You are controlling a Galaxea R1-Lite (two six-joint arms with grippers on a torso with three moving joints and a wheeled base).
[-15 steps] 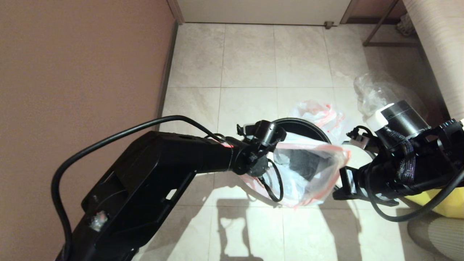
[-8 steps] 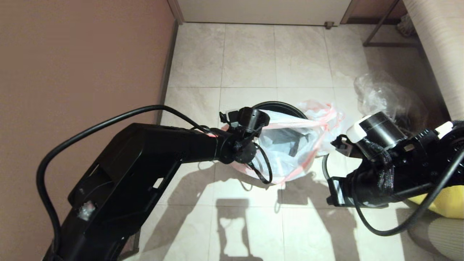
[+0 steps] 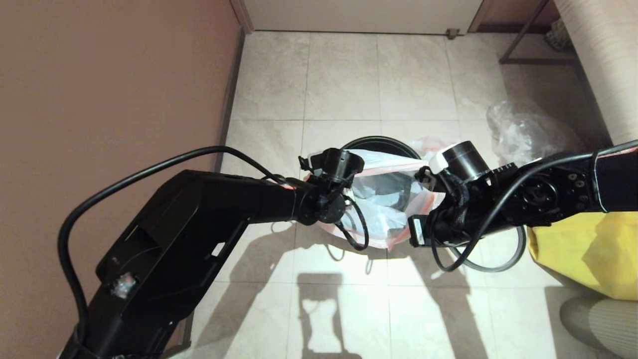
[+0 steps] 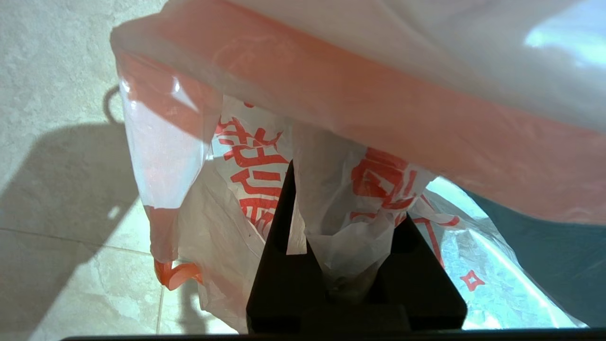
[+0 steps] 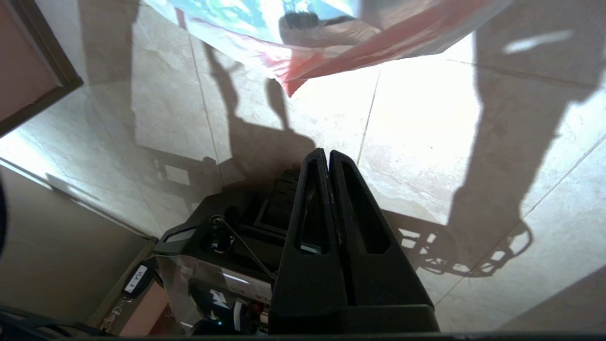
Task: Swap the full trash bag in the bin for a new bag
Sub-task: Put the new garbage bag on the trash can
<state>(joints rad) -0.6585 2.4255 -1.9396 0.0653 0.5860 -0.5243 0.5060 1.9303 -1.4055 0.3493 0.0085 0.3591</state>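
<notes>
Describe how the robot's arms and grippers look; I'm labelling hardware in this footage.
Both arms are matte black. The left arm has a blocky shell and a looping black cable; the right arm carries a braided cable and a white-capped black cylinder. The left gripper and right gripper have black wedge-shaped fingers.

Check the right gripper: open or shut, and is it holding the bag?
Shut and empty. In the right wrist view the right gripper has its fingers pressed together above bare floor, with the new bag apart from them.

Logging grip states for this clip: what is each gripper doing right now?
Left gripper: shut on a bunched fold of the new bag.
Right gripper: shut, holding nothing.
</notes>
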